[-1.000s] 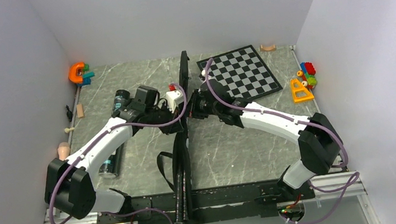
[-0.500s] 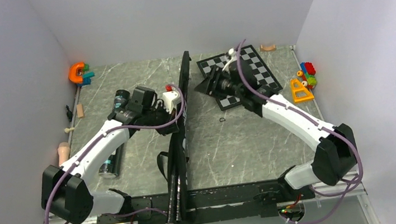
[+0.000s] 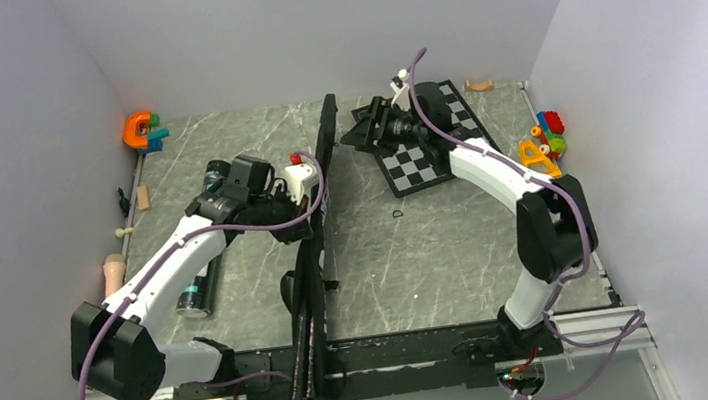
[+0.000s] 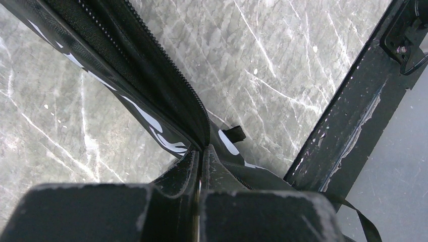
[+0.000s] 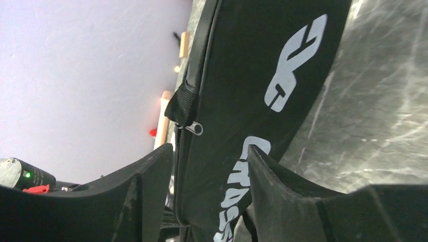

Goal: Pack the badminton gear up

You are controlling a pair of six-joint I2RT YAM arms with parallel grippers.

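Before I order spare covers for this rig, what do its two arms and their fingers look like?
Both the left arm and right arm have white shell links between bulky black joints, with a purple cable looped along each. A white block with a red cap sits at the left wrist. The fingers are matte black, broad and wedge-shaped.

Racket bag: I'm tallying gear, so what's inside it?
The bag shows only its black outside and zipper; the left gripper pinches its edge. Fabric covers whatever is inside.
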